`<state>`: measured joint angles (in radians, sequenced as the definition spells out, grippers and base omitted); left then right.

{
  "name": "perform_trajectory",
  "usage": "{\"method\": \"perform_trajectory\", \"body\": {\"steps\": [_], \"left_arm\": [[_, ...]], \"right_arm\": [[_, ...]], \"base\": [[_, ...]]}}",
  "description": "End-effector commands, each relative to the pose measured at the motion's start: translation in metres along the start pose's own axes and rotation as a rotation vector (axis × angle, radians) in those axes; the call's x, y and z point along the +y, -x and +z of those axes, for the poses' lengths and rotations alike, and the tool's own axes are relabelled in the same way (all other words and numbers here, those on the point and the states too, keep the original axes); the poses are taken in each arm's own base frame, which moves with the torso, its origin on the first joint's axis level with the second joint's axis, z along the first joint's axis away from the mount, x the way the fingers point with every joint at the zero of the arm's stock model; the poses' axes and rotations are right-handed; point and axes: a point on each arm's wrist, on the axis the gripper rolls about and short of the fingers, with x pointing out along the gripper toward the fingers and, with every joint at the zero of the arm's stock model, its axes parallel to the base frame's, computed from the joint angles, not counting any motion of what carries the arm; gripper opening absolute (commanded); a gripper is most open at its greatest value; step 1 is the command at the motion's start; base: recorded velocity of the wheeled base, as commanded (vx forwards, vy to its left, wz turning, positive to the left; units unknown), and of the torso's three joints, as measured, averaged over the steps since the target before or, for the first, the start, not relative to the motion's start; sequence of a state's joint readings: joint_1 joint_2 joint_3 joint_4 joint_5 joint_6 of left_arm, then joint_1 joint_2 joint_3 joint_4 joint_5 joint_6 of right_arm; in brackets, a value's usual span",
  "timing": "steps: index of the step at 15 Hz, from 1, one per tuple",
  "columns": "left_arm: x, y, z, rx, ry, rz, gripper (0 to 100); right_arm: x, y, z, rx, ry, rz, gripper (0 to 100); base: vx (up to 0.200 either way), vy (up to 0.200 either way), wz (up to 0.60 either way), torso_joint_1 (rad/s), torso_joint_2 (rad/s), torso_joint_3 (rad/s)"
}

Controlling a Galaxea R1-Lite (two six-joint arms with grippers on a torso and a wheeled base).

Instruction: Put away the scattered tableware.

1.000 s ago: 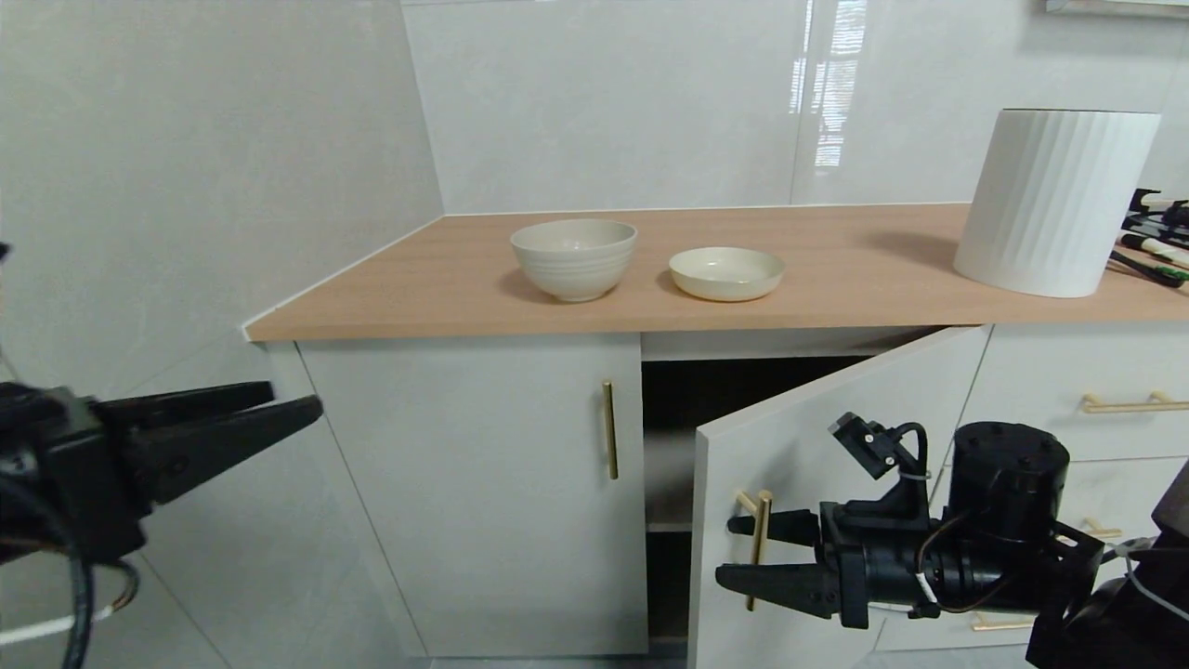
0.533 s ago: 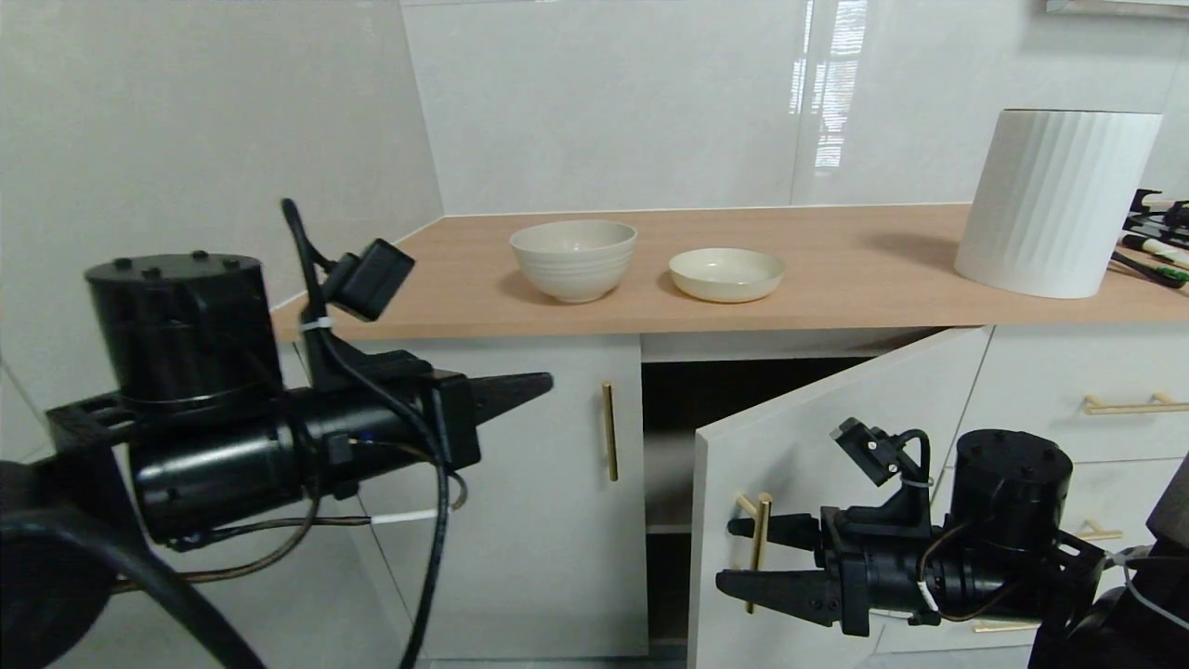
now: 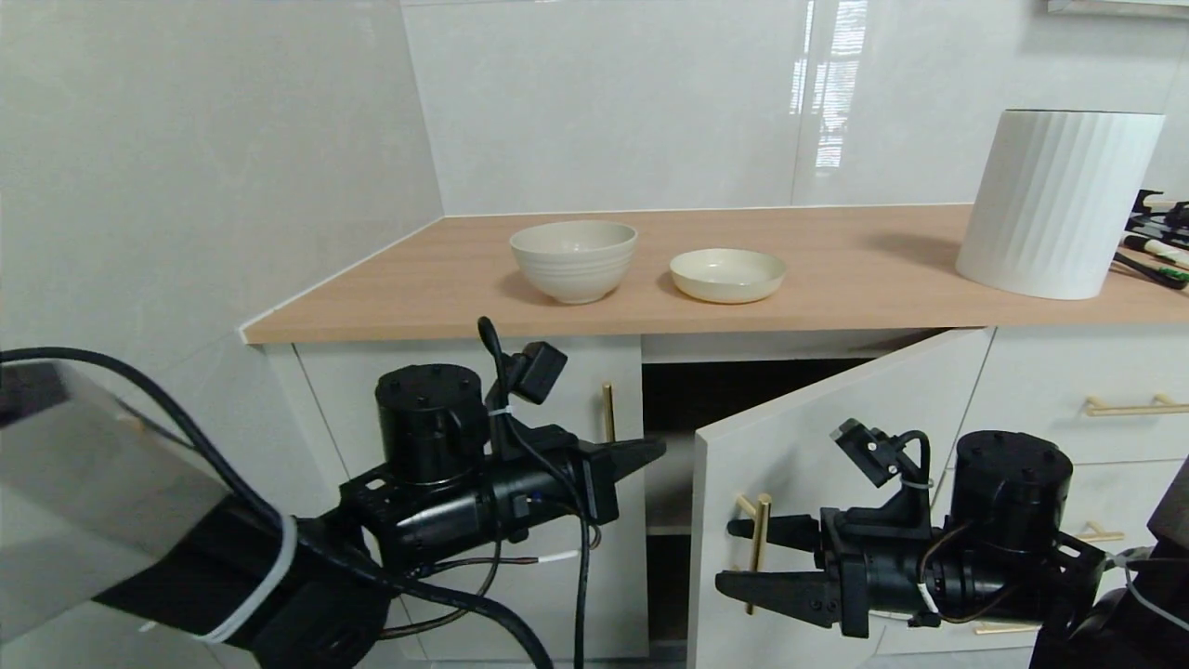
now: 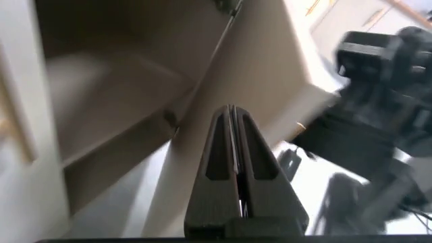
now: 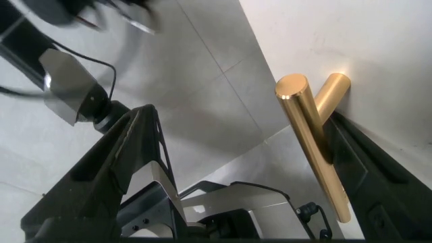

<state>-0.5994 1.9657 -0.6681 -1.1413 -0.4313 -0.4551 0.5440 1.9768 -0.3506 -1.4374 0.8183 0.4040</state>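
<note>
— On the tabletop (image 3: 864,269), where does the tableware stand?

— Toward the left. The bowl (image 3: 573,258) is upright, and the shallow dish (image 3: 727,274) sits near it on its right. They do not touch, and bare wood shows between them. Both stand a little back from the front edge.

— How much room is around them?

— Plenty. A wide bare stretch runs from the dish to the white ribbed container (image 3: 1057,203) at the right, and some pens (image 3: 1152,249) lie past it at the far edge. Left of the bowl the wood is bare up to the corner against the tiled wall.

— And the cabinet underneath?

— The left door (image 3: 618,576) is closed. The right door (image 3: 799,437) stands swung outward, leaving a dark gap between the two doors' edges. A pale shelf (image 3: 671,483) shows inside that gap.

— The grippers?

— The left gripper (image 3: 658,448) has its fingers pressed together and holds nothing. Its tip is at the closed door's inner edge, in front of the opening and level with the shelf. The right gripper (image 3: 729,554) has its fingers spread, with the open door's gold handle (image 3: 760,548) between them. Whether a finger touches the bar, I cannot tell.
</note>
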Motion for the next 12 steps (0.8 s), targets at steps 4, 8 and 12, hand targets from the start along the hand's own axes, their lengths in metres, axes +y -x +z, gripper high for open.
{"method": "perform_trajectory", "body": {"steps": [4, 8, 12], "left_arm": [[0.015, -0.046, -0.018, 0.012, 0.027, 0.017, 0], [0.012, -0.056, -0.025, 0.088, 0.051, 0.025, 0], [0.003, -0.062, -0.035, 0.120, 0.050, -0.001, 0]], "right_arm": [[-0.001, 0.000, -0.001, -0.001, 0.001, -0.003, 100], [0.000, 0.001, -0.001, -0.015, 0.003, -0.034, 100], [0.000, 0.007, 0.001, -0.042, 0.024, -0.089, 100]], "base": [[0.000, 0.000, 0.00, 0.000, 0.00, 0.000], [0.000, 0.000, 0.00, 0.000, 0.00, 0.000], [0.000, 0.000, 0.00, 0.000, 0.00, 0.000]]}}
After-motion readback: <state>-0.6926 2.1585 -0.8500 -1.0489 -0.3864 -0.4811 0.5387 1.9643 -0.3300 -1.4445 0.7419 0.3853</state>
